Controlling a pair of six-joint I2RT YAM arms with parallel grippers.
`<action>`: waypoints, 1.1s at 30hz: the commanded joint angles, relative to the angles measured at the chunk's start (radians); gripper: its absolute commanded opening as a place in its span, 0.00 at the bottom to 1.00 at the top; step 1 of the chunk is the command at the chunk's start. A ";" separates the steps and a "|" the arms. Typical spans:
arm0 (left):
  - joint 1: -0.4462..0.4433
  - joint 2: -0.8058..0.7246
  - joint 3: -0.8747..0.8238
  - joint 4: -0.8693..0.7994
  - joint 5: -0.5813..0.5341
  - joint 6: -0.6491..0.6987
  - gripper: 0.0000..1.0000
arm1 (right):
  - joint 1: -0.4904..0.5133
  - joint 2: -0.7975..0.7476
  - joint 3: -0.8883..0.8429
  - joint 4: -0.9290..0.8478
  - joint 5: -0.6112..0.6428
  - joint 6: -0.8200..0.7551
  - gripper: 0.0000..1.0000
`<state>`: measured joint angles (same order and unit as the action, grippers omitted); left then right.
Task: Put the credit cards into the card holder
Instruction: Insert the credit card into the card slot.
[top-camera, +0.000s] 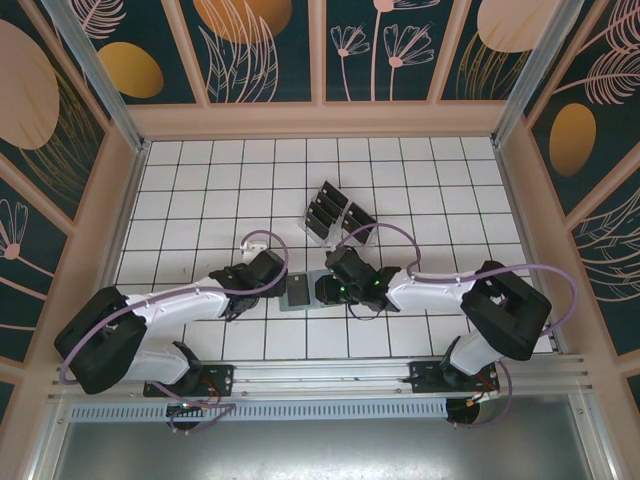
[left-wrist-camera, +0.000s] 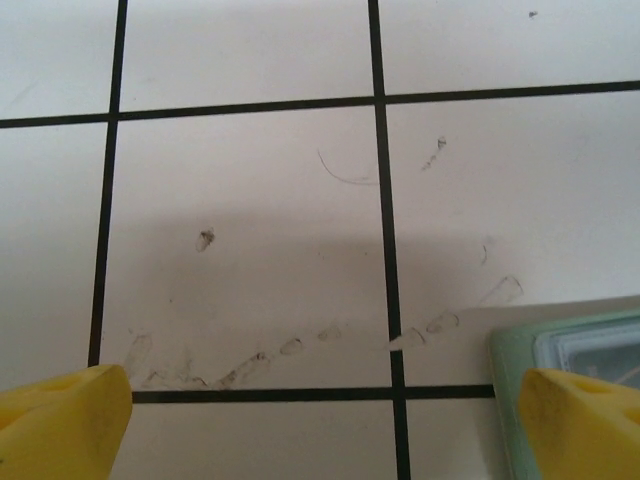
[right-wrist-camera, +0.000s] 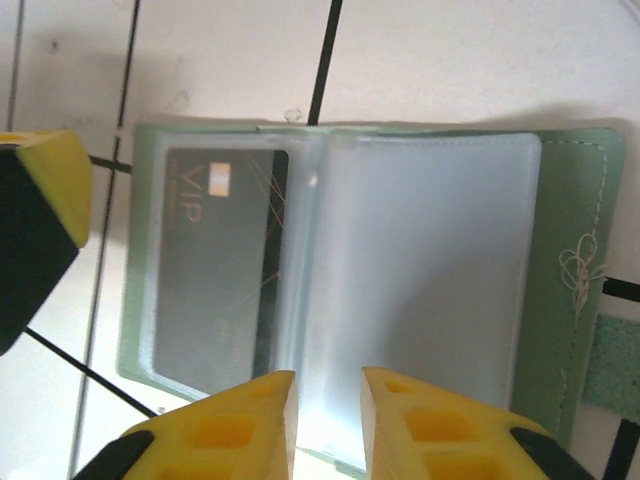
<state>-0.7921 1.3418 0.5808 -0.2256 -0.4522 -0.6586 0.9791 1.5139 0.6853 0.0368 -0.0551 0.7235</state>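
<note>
The card holder (right-wrist-camera: 570, 290) lies opened flat on the white tiled table (top-camera: 200, 180), between the two grippers and near the front edge. Its cover is soft sage-green material with a line of pale stitching along the edge, a small tangle of loose thread, and a darker fuzzy green patch at the right. Inside are clear, slightly cloudy plastic sleeves with rounded corners. The left sleeve holds one credit card (right-wrist-camera: 215, 280), a thin dark rectangle marked "VIP" with a small gold chip.

The right gripper (right-wrist-camera: 328, 400) hangs over the holder's near edge. Its blocky yellow fingertips stand a narrow gap apart, over the middle sleeve, with nothing seen clamped between them. Just beside the holder's left edge sits a yellow-and-black fingertip (right-wrist-camera: 45, 175) of the left gripper (left-wrist-camera: 320, 410), whose jaws are spread wide over a scuffed tile, one tip next to the holder's corner.

Beyond the holder, well apart from it, a clear acrylic rack (top-camera: 308, 228) holds the other credit cards (top-camera: 330, 208) tilted in its slots. Open tiles run from there to the wooden side walls (top-camera: 128, 200).
</note>
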 joint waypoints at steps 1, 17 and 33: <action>0.021 0.015 0.051 0.021 0.047 0.053 0.99 | 0.003 -0.028 0.029 0.021 -0.013 0.034 0.30; 0.041 0.072 0.040 0.033 0.050 0.061 0.98 | 0.017 0.060 0.066 0.080 -0.037 0.077 0.26; 0.046 0.072 -0.033 0.066 0.063 0.018 0.99 | 0.018 0.127 0.107 0.091 -0.053 0.074 0.26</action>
<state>-0.7525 1.4147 0.5663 -0.1761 -0.3992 -0.6178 0.9901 1.6199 0.7605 0.1085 -0.1036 0.7921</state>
